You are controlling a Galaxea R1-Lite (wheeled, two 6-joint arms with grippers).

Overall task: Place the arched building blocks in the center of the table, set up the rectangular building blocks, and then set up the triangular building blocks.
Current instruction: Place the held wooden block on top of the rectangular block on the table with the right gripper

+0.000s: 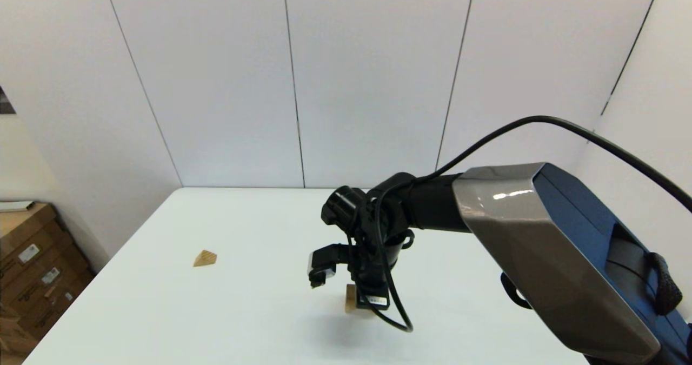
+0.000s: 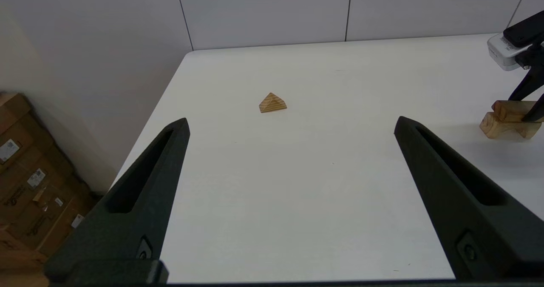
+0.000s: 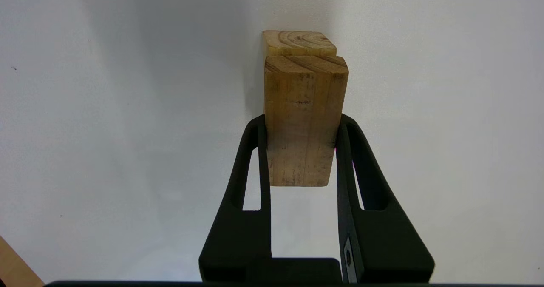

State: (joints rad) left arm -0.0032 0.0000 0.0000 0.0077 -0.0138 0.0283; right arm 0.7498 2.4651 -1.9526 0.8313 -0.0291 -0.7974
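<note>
My right gripper (image 3: pixel 301 121) points down over the middle of the table (image 1: pixel 243 322) and is shut on the rectangular building block (image 3: pixel 302 125), a plain light-brown slab. Just beneath it lies the arched building block (image 3: pixel 299 44). In the left wrist view the slab (image 2: pixel 512 109) seems to rest on the notched arched block (image 2: pixel 493 129), which stands on its two short legs. In the head view the right gripper (image 1: pixel 368 299) hides most of both blocks. The small triangular building block (image 1: pixel 205 258) lies alone at the left. Ahead of it, my left gripper (image 2: pixel 291 120) hangs open, the wedge (image 2: pixel 272 103) beyond its fingertips.
Stacked cardboard boxes (image 1: pixel 27 267) stand on the floor beside the table's left edge, also seen from the left wrist (image 2: pixel 25 172). White wall panels close off the far side. The right arm's grey and blue link (image 1: pixel 540 246) spans the table's right half.
</note>
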